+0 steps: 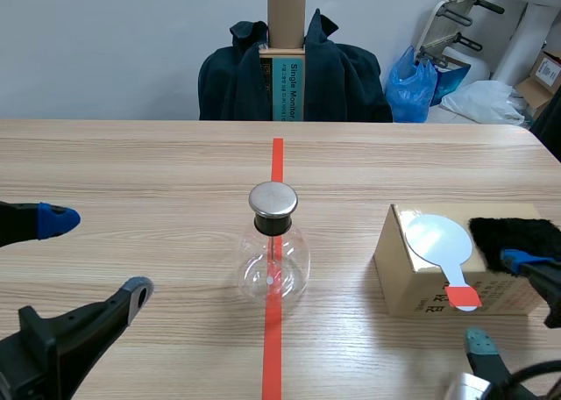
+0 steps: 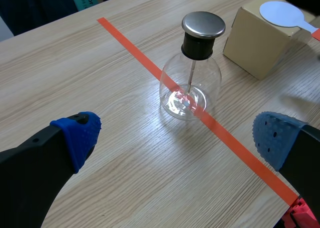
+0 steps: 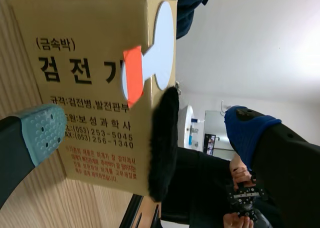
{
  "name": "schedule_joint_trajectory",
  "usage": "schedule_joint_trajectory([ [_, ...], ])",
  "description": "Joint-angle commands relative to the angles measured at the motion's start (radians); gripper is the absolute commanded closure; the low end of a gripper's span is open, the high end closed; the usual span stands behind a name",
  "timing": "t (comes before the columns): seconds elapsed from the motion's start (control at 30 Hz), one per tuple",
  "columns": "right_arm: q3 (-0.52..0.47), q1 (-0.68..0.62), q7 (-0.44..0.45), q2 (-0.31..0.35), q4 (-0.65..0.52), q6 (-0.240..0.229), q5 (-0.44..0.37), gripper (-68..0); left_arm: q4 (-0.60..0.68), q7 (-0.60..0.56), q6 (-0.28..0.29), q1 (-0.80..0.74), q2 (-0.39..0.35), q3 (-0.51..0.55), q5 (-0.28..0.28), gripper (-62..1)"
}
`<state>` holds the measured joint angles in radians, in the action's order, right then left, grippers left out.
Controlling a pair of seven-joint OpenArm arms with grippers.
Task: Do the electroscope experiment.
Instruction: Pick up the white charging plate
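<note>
In the scene view the glass flask stands mid-frame on the counter, between the released left tool at lower left and the released right tool at lower right; the left wrist view shows it ahead of the spread fingers; the right wrist view shows a box bearing a paddle ahead of that tool.

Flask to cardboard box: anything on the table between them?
No, only bare tabletop separates the flask and the cardboard box; the scene view shows it.
</note>
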<state>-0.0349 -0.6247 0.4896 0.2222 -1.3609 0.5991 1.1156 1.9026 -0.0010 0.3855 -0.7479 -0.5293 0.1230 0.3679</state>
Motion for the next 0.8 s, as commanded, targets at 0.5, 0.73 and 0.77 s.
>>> schedule_joint_trajectory([
  [0.5,0.109,0.055,-0.164,0.016,-0.022,0.014,0.039,-67.9,0.013,-0.018,0.002,0.003,0.0,-0.001,0.01,-62.3],
  [0.73,0.116,0.057,-0.177,0.016,-0.022,0.014,0.06,-67.9,0.013,-0.029,0.002,0.003,0.0,-0.001,0.01,-62.3],
  [0.77,0.118,0.057,-0.177,0.016,-0.022,0.014,0.06,-67.9,0.013,-0.029,0.002,0.003,0.0,-0.001,0.01,-62.3],
])
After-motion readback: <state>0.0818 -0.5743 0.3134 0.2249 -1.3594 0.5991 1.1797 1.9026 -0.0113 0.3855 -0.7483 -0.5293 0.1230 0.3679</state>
